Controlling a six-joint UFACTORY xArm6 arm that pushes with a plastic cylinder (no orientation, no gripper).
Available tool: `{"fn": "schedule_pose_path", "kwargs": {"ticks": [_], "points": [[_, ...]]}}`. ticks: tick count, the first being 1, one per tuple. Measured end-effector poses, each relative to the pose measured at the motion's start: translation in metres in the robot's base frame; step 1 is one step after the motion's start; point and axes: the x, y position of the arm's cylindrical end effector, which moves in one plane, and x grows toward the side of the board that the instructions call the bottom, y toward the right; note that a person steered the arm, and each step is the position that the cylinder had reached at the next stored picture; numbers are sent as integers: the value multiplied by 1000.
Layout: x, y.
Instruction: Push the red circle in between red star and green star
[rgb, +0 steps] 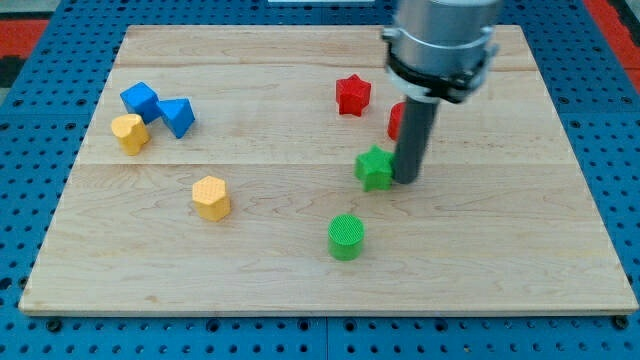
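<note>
one red circle (396, 120), mostly hidden just behind our tip (406, 180), green star (375, 168) touching at the tip's left, red star (352, 95) beyond. no hand: bare rod, holds nothing. circle likely light, rigid, slides easily; we push its right flank.

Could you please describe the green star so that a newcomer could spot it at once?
On the wooden board, look right of centre, where my tip comes down. The green star-shaped block sits immediately to the view's left of it. Unlike the round green cylinder below, it has points.
</note>
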Motion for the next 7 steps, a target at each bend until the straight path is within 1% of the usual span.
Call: {"fn": "schedule_pose_path", "kwargs": {"ticks": [1,2,3,4,6,7], "points": [[-15,-17],[-16,82],[-52,114],[-74,76],[-78,-42],[-84,-10]]}}
